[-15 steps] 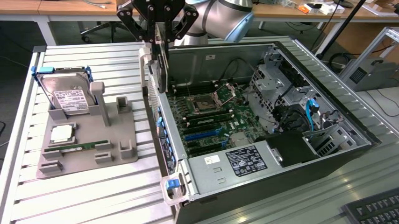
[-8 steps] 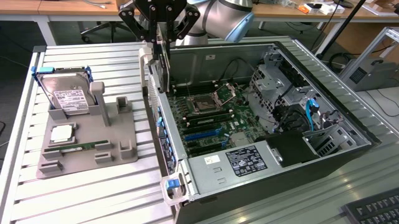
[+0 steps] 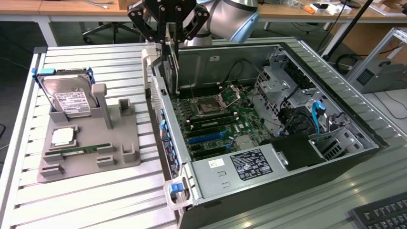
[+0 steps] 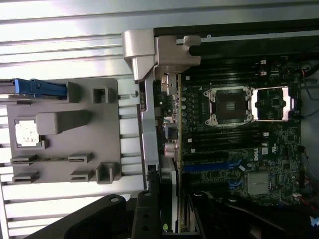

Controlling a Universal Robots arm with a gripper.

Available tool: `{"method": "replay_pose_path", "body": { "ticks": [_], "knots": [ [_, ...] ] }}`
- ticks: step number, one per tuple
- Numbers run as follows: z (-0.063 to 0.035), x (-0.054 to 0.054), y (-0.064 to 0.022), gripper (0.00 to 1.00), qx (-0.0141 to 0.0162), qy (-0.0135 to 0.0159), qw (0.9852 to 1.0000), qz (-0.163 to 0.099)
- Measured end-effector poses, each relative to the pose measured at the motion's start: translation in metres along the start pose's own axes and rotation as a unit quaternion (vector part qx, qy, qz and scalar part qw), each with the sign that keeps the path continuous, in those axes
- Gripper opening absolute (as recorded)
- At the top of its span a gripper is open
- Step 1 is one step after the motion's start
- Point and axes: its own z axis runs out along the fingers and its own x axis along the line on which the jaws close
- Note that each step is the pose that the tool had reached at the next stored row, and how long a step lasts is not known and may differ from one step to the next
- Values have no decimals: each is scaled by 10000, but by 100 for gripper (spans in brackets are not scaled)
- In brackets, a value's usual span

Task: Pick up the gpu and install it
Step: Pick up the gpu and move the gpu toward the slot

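Gpu [image 3: 171,71] gripped from above: arm points straight down, pincer [image 3: 167,43] clamped on it. Long axis vertical, above the case [image 3: 210,62] rear wall.

The scene is lit brightly and evenly from above. The metal table [image 3: 95,200] is made shiny by the light, and in the wrist view its slats are washed out to white. Only soft, faint shadows are thrown beside the grey tray [image 3: 117,138]. The inside of the computer case [image 3: 210,179] is darker. The gpu [image 3: 169,67] is seen as a dark strip under the gripper [image 3: 169,38]. In the wrist view, the black gripper parts nearest the camera are blurred.
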Motion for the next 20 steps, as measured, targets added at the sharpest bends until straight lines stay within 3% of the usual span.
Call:
{"method": "replay_pose_path", "body": {
  "ticks": [5, 20],
  "knots": [
    [3, -102, 8, 27, 0, 0, 10000, 0],
    [4, -144, 11, 27, 0, 0, 10000, 0]
  ]
}}
